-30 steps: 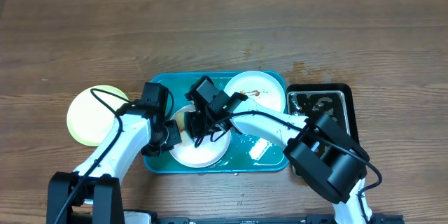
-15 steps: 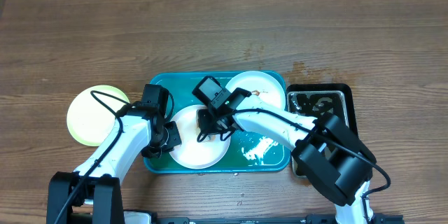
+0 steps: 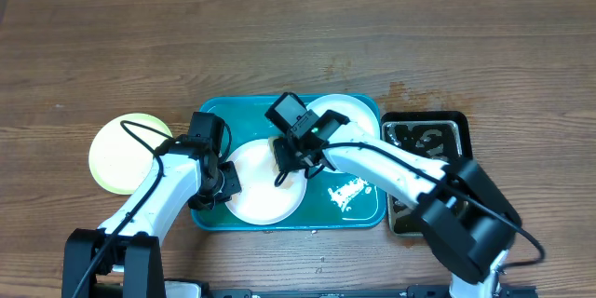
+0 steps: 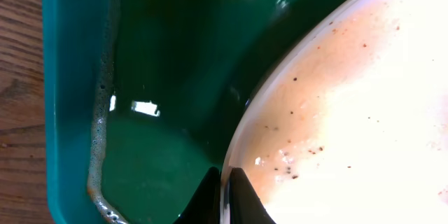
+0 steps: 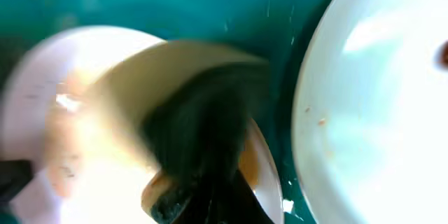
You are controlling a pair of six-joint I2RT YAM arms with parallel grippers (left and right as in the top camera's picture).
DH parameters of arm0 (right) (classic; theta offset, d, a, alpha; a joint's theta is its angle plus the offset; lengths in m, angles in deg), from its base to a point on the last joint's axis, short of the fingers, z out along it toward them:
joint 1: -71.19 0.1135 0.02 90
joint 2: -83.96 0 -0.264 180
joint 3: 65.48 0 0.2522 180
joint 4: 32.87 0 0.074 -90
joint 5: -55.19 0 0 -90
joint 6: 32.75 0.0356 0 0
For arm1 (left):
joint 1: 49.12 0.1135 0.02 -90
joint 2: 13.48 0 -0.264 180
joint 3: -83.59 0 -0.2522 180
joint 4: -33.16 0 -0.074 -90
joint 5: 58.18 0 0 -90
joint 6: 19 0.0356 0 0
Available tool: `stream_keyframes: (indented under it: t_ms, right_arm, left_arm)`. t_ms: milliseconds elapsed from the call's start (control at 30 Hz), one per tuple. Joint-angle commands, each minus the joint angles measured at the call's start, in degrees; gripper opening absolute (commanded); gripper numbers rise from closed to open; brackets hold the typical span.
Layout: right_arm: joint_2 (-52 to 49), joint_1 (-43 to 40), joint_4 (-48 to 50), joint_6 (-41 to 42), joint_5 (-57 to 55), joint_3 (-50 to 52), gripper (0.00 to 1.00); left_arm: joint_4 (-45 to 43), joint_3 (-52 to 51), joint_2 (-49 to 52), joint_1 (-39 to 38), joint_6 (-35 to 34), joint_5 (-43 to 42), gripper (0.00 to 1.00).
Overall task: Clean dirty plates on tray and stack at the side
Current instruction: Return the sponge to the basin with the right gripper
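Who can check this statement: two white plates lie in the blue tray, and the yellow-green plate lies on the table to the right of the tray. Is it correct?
One detail is wrong. The overhead view shows the yellow-green plate on the table left of the tray, not right. The near white plate and far white plate do lie in the tray.

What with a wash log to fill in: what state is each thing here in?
near white plate: smeared brown, wet
far white plate: small brown spot
yellow-green plate: off tray, looks clean
tray: wet, sudsy
left hand: shut on near white plate's rim
right hand: shut on sponge
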Motion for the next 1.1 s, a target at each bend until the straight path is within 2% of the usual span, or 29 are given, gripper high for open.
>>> stream_keyframes:
  t_ms: [0,200,433,733,900,1067]
  right_arm:
    - [5.7,-0.9,0.1,-2.1,-2.4,-0.3,0.04]
    - [10.9,-1.0,-2.1,-2.1,-4.6,-0.3,0.04]
    - [14.5,-3.7,-12.1,0.2,-12.6,-0.3,0.04]
    - [15.0,-16.8,-24.5,0.9,-13.7,-0.3,0.04]
    - [15.0,-23.6,-26.9,-4.3,-13.7,0.0,0.04]
    - [14.9,-29.0,-27.3,-4.8,-13.6,1.4,0.04]
  left_arm:
    - [-0.2,-1.1,0.3,0.0,-0.9,3.0,0.04]
    - [0.2,-0.4,0.3,0.0,-0.8,3.0,0.04]
    - [5.2,5.3,-0.9,0.0,-0.2,5.8,0.04]
    - [14.6,16.5,-4.8,0.0,0.5,12.5,0.04]
    - [18.2,20.0,-6.3,0.0,0.5,17.7,0.04]
    - [18.9,23.1,-7.9,0.0,1.0,18.6,0.04]
